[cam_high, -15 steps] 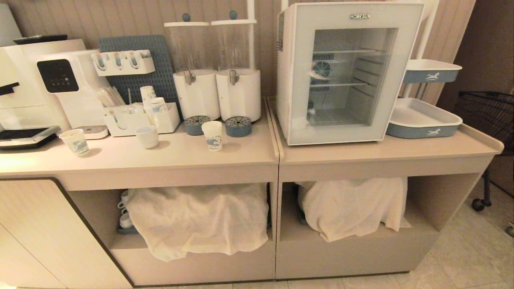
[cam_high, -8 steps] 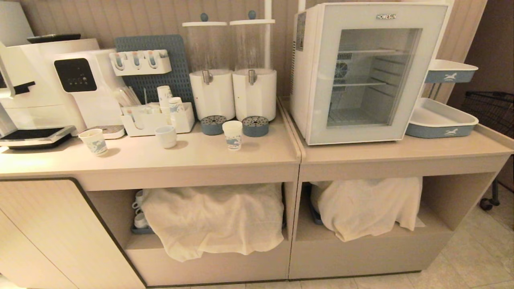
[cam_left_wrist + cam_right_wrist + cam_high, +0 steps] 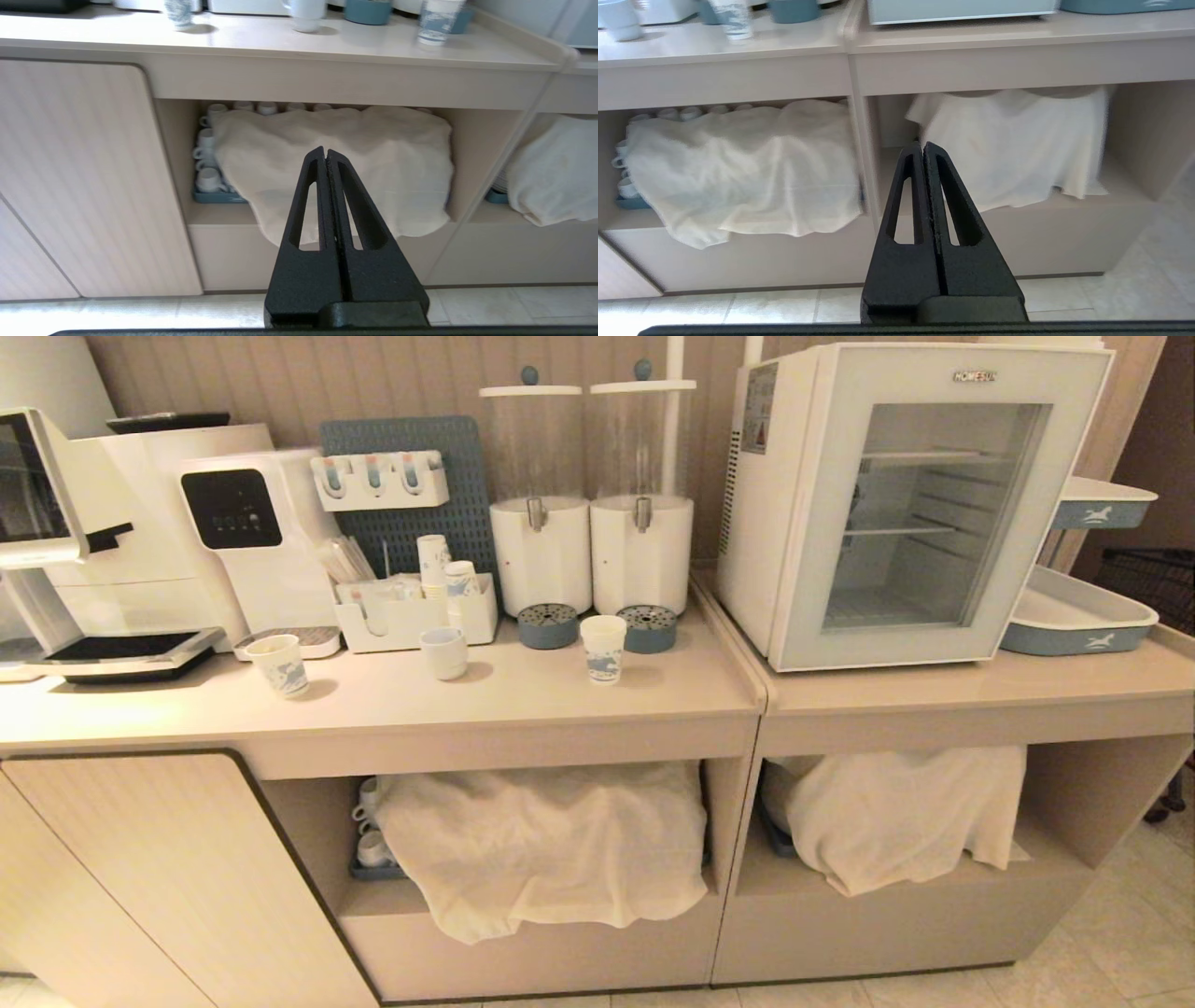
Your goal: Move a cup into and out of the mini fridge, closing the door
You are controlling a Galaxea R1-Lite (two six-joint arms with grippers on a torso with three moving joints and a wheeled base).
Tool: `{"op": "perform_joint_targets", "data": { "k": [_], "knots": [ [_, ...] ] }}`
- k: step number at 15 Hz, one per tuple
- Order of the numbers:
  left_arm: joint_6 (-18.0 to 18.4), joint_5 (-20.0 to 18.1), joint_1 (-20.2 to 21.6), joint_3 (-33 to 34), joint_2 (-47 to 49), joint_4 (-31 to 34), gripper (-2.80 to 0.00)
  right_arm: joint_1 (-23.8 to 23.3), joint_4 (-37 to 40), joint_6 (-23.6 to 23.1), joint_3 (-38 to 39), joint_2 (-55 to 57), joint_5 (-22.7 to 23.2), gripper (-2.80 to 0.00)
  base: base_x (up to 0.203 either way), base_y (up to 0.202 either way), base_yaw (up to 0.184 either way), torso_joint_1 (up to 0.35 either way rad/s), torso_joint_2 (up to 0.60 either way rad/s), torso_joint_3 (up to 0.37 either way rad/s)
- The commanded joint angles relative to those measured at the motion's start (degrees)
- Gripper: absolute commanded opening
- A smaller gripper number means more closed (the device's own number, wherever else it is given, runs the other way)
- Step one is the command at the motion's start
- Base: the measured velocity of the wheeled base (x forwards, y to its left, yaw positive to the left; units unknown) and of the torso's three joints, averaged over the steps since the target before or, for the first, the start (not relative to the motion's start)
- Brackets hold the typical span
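the tall white paper cup with a blue printed pattern (image 3: 603, 649) stands upright on the beige countertop (image 3: 523, 695), left of the white boxy mini fridge lettered homesun (image 3: 896, 504) and well apart from it, just in front of the two white drink dispensers with clear tanks (image 3: 588, 504). the fridge's glass-paned door in its pale frame (image 3: 934, 509) is closed, and the wire shelves behind the pane show nothing on them. further left of the fridge stand a plain white rounded cup (image 3: 443, 652) and a shorter blue-print paper cup (image 3: 278, 665). below the fridge, a cream cloth (image 3: 906, 821) hangs over the open shelf. neither arm shows in the head view. the left gripper (image 3: 326, 156), black fingers pressed together and holding nothing, hangs low in front of the cupboard, left of the fridge. the right gripper (image 3: 923, 149), likewise clenched on nothing, hangs below the fridge's level.
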Motion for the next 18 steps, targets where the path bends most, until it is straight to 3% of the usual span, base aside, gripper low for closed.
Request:
{"op": "perform_joint_targets", "data": {
  "k": [1, 18],
  "knots": [
    [0.0, 0.0, 0.1, 2.3, -0.2, -0.1, -2.8, 0.0, 0.0, 0.0, 0.0, 0.0, 0.0, -2.8, 0.0, 0.189, -0.001, -0.001, 0.0, 0.005],
    [-0.7, 0.1, 0.1, 2.3, -0.2, -0.1, -2.8, 0.0, 0.0, -0.1, 0.0, 0.1, 0.0, -2.8, 0.0, 0.192, -0.001, 0.002, 0.0, 0.002]
  ]
}}
